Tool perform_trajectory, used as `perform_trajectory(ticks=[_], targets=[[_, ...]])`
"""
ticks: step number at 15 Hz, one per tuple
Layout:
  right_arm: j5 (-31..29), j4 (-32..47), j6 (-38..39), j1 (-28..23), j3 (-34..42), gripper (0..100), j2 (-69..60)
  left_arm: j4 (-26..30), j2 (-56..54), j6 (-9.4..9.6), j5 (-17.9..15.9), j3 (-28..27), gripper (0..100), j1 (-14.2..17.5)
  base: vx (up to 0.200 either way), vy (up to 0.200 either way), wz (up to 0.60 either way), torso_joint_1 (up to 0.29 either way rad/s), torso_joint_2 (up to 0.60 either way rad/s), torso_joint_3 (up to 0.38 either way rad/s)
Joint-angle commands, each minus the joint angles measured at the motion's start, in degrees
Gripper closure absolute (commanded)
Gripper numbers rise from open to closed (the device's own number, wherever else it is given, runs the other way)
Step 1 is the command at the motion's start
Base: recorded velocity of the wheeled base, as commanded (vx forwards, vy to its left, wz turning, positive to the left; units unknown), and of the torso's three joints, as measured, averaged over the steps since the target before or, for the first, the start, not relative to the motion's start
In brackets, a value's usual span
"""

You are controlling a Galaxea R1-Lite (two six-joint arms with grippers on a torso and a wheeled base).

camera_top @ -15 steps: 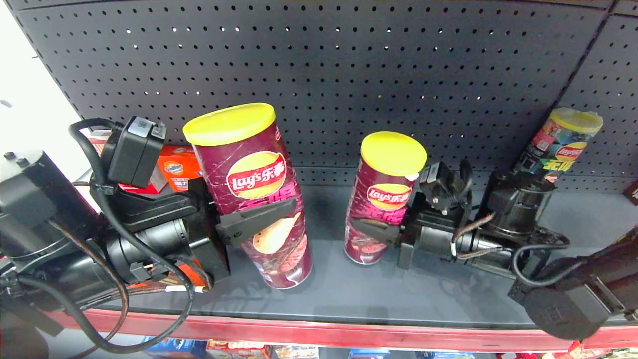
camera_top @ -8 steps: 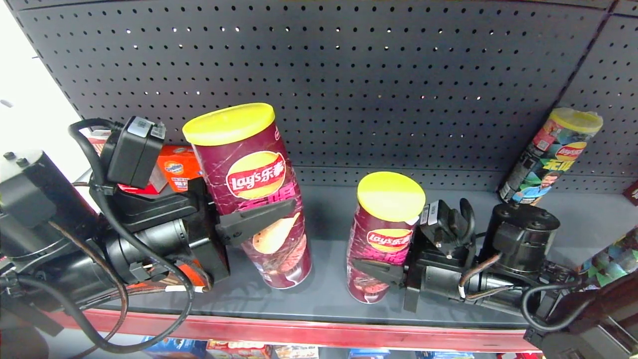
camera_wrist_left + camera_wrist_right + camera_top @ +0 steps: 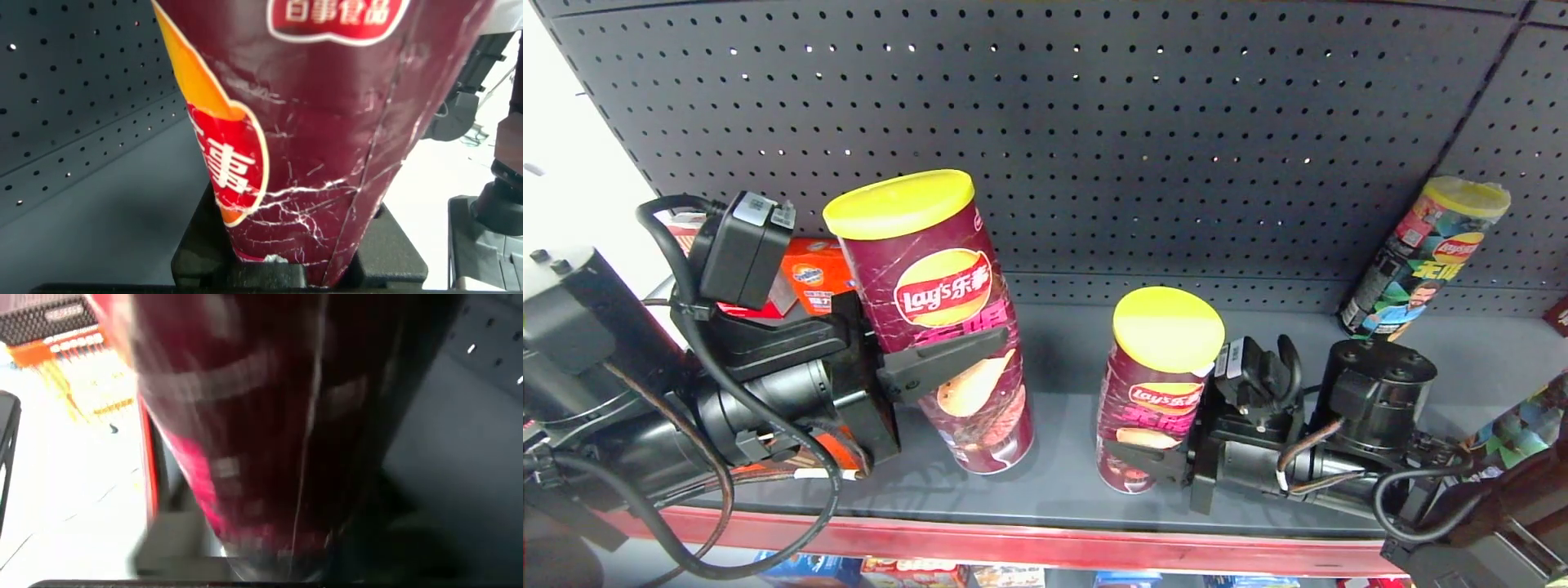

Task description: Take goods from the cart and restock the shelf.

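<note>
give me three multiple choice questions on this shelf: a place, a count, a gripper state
1. Where is the multicoloured can? A. leaning on the pegboard, far right B. flat at the front edge C. hanging from a hook
2. Yellow lids on cans? A. two B. three C. five
3. The right gripper is: A. open B. shut on the right maroon can C. shut on a bottle
1 A: it tilts against the pegboard. 2 B: left maroon can, right maroon can, multicoloured can. 3 A: its jaws are opening around the right maroon can low down.
</note>
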Motion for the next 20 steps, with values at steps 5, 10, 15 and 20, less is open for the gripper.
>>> perform_trajectory(ticks=[5, 10, 15, 20], targets=[[-0.1, -0.2, -0.5, -0.6, 2.7, 0, -1.9, 0.0, 0.0, -0.01, 0.0, 0.0, 100, 0.0, 0.0, 0.0, 0.0, 0.0, 0.0, 0.0], [-1.1, 1.7, -0.2, -3.3, 11.5, 0, -17.7, -0.2, -0.2, -0.01, 0.0, -0.1, 100, 0.0, 0.0, 0.0, 0.0, 0.0, 0.0, 0.0], [-9.5, 19.8, 0.1, -6.0, 15.2, 0, -42.1, -0.2, -0.4, -0.01, 0.0, -0.4, 100, 0.0, 0.0, 0.0, 0.0, 0.0, 0.0, 0.0], [-29.1, 39.9, 6.7, -6.3, 28.6, 0, -67.8, -0.3, -0.4, -0.01, -0.2, -0.4, 100, -0.1, 0.0, 0.0, 0.0, 0.0, 0.0, 0.0]])
